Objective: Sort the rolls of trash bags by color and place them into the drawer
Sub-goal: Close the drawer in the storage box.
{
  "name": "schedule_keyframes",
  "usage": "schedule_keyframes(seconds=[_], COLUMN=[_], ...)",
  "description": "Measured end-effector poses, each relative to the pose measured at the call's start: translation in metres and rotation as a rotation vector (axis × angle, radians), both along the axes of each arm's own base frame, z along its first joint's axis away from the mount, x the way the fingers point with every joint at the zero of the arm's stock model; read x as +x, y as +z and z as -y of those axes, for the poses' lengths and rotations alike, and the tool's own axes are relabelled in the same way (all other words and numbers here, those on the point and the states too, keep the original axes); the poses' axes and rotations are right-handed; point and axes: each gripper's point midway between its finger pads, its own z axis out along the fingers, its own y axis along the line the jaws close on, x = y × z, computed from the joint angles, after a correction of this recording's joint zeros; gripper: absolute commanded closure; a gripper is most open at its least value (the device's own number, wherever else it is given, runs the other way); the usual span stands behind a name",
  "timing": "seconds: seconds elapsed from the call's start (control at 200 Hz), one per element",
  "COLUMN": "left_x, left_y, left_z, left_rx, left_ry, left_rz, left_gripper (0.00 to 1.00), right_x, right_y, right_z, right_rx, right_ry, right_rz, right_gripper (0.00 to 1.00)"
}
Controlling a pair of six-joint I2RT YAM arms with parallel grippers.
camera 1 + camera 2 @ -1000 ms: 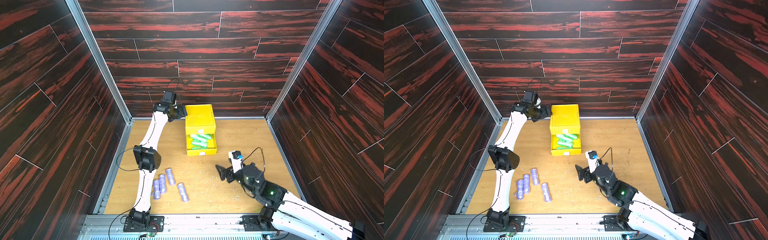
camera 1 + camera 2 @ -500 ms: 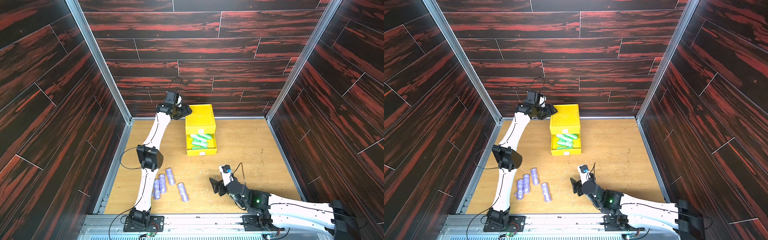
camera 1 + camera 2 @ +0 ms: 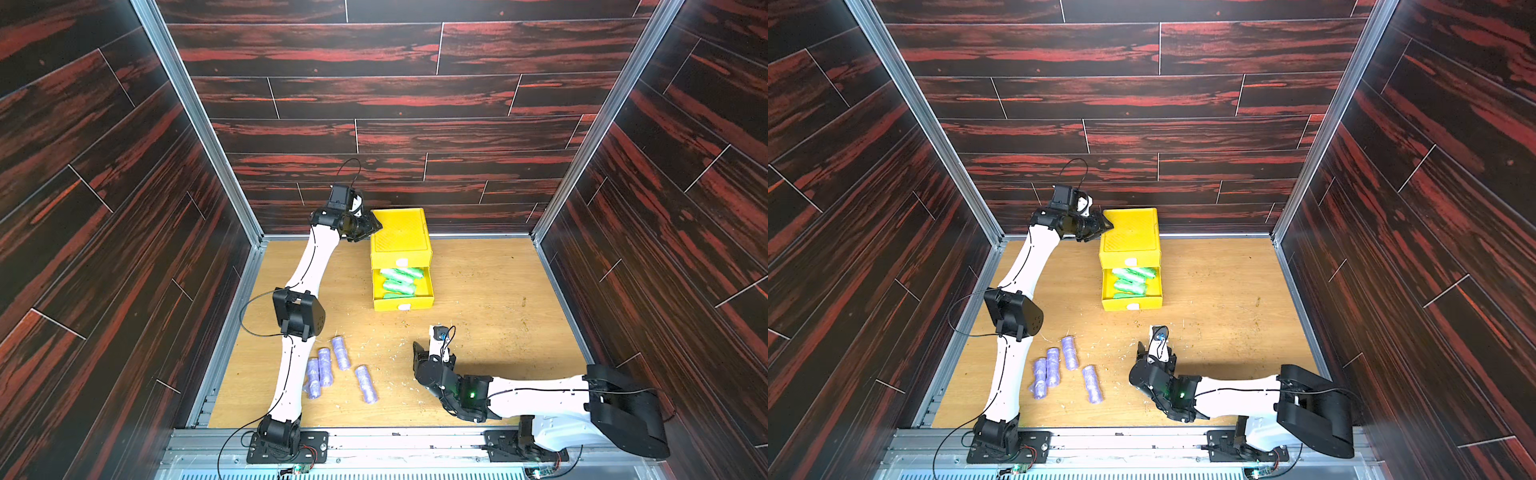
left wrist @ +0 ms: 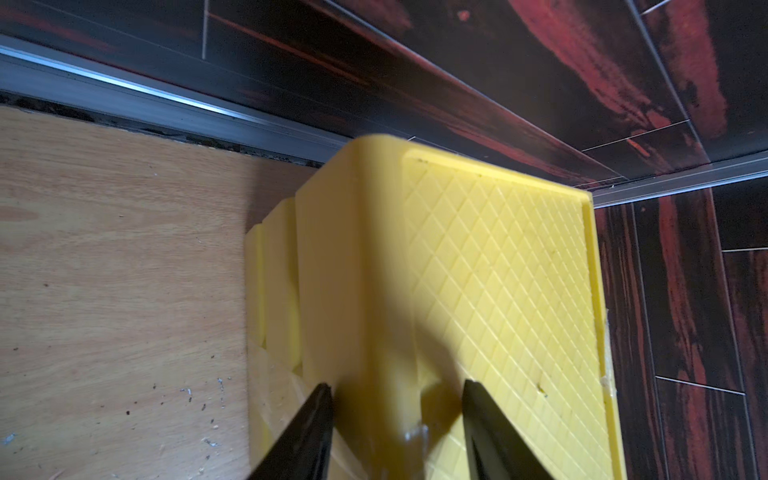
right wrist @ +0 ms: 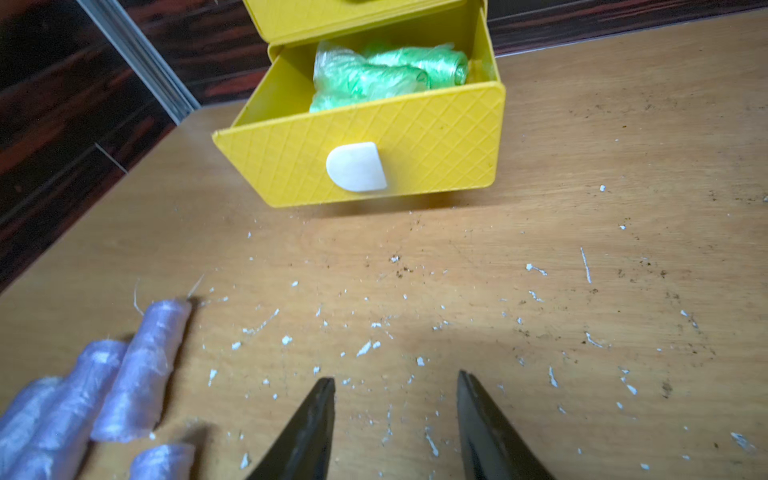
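Note:
The yellow drawer cabinet (image 3: 401, 232) (image 3: 1129, 232) stands at the back of the table. Its bottom drawer (image 3: 403, 305) (image 5: 415, 149) is pulled out and holds green rolls (image 3: 399, 280) (image 3: 1133, 280) (image 5: 386, 70). Several lilac rolls (image 3: 340, 353) (image 3: 1069, 353) (image 5: 141, 374) lie on the table at front left. My left gripper (image 3: 374, 226) (image 3: 1106, 226) (image 4: 397, 384) is at the cabinet's top back-left corner, open, its jaws astride that corner edge. My right gripper (image 3: 417, 351) (image 3: 1140, 349) (image 5: 395, 380) is low over bare table right of the lilac rolls, open and empty.
White flecks and crumbs litter the wooden tabletop (image 3: 498, 291) between the drawer and the rolls. Dark wood-pattern walls with metal rails (image 3: 249, 249) close in the table on three sides. The left arm's elbow (image 3: 297, 311) hangs above the lilac rolls.
The left gripper has moved right onto the cabinet's corner and its jaws have narrowed. The right arm has dropped and pulled back towards the front, its gripper shifting left and narrowing.

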Motion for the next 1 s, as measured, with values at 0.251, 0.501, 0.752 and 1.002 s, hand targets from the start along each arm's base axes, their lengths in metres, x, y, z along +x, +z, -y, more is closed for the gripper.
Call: schedule_keyframes(seconds=[0.251, 0.501, 0.752, 1.002], left_x=[-0.002, -0.002, -0.003, -0.006], left_y=[0.001, 0.000, 0.001, 0.000], left_z=[0.000, 0.000, 0.002, 0.014], left_rx=[0.006, 0.010, 0.004, -0.010], left_ry=[-0.008, -0.005, 0.010, 0.016], left_rz=[0.006, 0.004, -0.006, -0.018], left_gripper=[0.52, 0.53, 0.53, 0.54], right_x=[0.014, 0.057, 0.083, 0.085], right_y=[0.009, 0.014, 0.011, 0.019], right_z=[-0.012, -0.010, -0.014, -0.019], right_rx=[0.046, 0.091, 0.135, 0.168], right_ry=[-0.020, -0.023, 0.045, 0.108], right_rz=[0.073, 0.108, 0.115, 0.143], right_gripper=[0.46, 0.40, 0.32, 0.26])
